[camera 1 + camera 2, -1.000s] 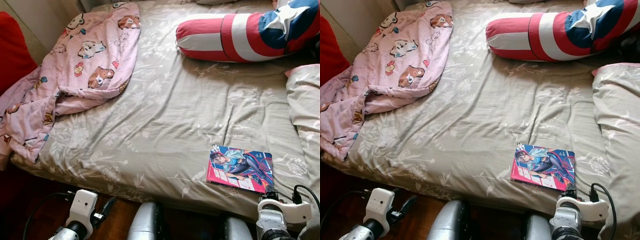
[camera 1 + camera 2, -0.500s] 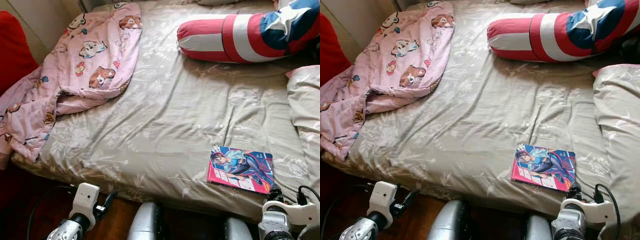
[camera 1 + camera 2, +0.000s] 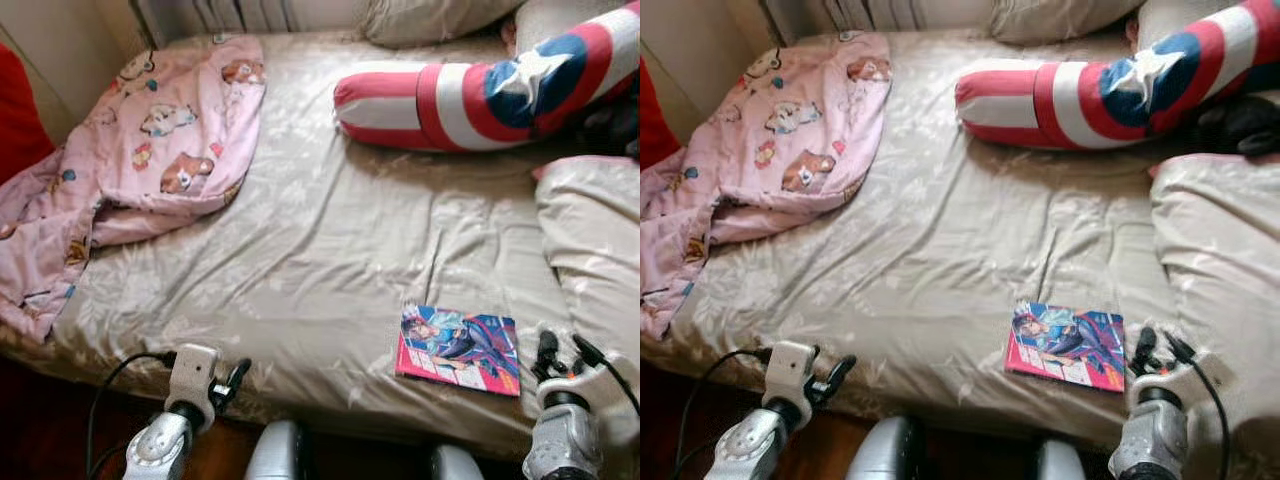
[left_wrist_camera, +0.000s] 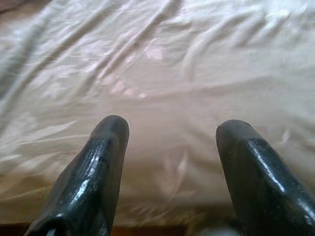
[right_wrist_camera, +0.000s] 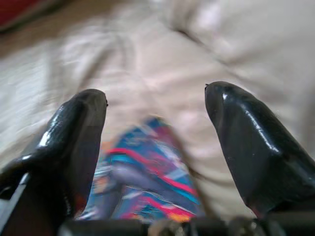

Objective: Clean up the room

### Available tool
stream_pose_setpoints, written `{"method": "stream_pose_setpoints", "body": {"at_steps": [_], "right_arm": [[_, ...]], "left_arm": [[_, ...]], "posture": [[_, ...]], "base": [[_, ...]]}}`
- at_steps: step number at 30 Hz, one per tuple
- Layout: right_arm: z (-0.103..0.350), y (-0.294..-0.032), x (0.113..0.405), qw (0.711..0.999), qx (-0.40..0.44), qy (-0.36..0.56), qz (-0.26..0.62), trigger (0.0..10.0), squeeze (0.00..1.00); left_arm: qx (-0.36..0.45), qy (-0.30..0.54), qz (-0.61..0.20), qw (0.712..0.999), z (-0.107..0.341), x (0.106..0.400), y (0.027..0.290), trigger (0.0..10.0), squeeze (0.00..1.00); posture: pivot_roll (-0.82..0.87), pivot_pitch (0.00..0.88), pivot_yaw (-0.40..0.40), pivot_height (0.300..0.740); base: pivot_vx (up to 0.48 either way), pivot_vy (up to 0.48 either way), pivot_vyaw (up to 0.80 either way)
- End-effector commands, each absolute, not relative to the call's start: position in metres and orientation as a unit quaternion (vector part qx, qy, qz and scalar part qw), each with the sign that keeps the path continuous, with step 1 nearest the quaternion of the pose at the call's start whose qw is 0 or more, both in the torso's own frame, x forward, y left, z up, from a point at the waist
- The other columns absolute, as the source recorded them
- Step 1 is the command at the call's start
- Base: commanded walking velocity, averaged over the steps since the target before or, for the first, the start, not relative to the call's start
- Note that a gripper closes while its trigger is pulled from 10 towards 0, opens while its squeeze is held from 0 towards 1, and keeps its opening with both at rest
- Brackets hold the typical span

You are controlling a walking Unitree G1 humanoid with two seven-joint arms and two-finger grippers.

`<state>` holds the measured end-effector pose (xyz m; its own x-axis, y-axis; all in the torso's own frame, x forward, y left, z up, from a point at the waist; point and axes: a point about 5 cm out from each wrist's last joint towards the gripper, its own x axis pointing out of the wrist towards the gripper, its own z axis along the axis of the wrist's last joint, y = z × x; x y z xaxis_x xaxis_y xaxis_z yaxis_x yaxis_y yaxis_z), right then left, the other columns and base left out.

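While the comic book (image 3: 458,349) lies flat near the front edge of the bed (image 3: 330,250), the right gripper (image 3: 560,350) hangs just beside its right end, fingers spread and empty. The left gripper (image 3: 236,377), likewise spread, hovers at the mattress edge. Judged risk: a flat cover on soft sheet may slide or crease under the fingertips.
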<state>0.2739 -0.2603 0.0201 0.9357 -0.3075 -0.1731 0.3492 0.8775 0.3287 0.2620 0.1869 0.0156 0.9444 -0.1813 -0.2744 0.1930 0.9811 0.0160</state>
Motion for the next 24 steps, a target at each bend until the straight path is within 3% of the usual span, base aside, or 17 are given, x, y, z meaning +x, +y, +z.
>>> {"method": "stream_pose_setpoints", "body": {"at_steps": [1,7,12,18,24], "right_arm": [[0.016,-0.245,0.275,0.976,0.162,0.076,-0.122,10.0,0.00],[-0.007,-0.214,0.269,0.980,0.096,0.171,-0.038,10.0,0.00],[-0.021,-0.212,0.257,0.972,0.092,0.211,-0.050,10.0,0.00],[-0.042,-0.199,0.238,0.954,0.087,0.286,-0.018,10.0,0.00],[-0.060,-0.203,0.216,0.933,0.090,0.346,-0.049,10.0,0.00]], "left_arm": [[0.010,0.147,-0.068,0.987,0.010,0.259,0.195,10.0,0.00],[-0.027,0.188,-0.033,0.981,-0.005,0.265,0.192,10.0,0.00],[-0.048,0.220,0.006,0.974,-0.016,0.262,0.198,10.0,0.00],[-0.043,0.269,0.002,0.962,-0.030,0.253,0.196,10.0,0.00],[-0.040,0.330,-0.001,0.943,-0.046,0.239,0.194,10.0,0.00]], "posture": [[0.04,0.022,0.065,0.639],[0.02,0.000,0.045,0.639],[0.02,0.000,0.032,0.639],[0.02,0.000,0.035,0.674],[0.01,0.000,0.039,0.709]], "base": [[0.000,0.000,0.00],[0.000,0.000,0.00],[0.000,0.000,0.00],[0.000,0.000,0.00],[0.000,0.000,0.00]]}}
